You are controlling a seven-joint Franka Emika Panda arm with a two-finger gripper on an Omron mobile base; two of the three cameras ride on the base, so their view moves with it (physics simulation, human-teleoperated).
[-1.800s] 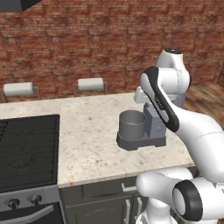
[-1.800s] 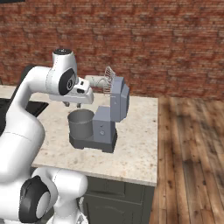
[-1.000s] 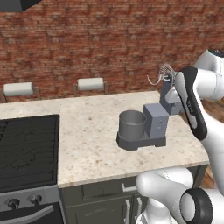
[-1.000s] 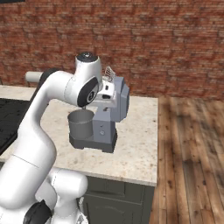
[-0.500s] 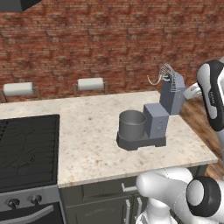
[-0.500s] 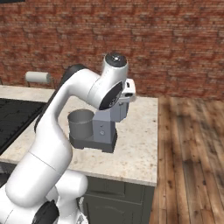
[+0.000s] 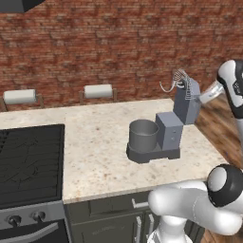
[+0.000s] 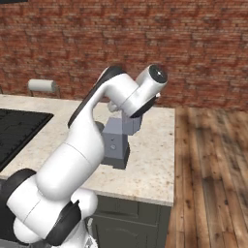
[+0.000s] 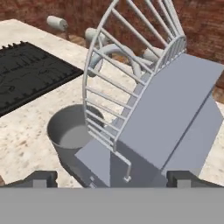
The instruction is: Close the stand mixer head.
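Observation:
The grey stand mixer stands on the counter, and its head (image 7: 186,102) is tilted up and back on the column (image 7: 168,130). The wire whisk (image 7: 178,79) points up and to the left, above the bowl (image 7: 144,135). In the hand view the head (image 9: 175,113) and whisk (image 9: 113,83) loom close in front of my gripper (image 9: 112,179). The gripper is open, with one fingertip (image 9: 41,178) far to the left and the other to the right, holding nothing. In the left base view my hand (image 7: 208,93) hovers just right of the raised head. In the right base view my arm (image 8: 121,97) covers most of the mixer.
A black cooktop (image 7: 28,161) takes up the counter's left end. Two chairs with white padded backrests stand at the brick wall. The counter (image 7: 95,142) ends just right of the mixer, with wooden floor (image 8: 213,164) beyond.
My hand has swung from above the bowl to beside the head. The hand now faces the raised head. The head is still tilted up.

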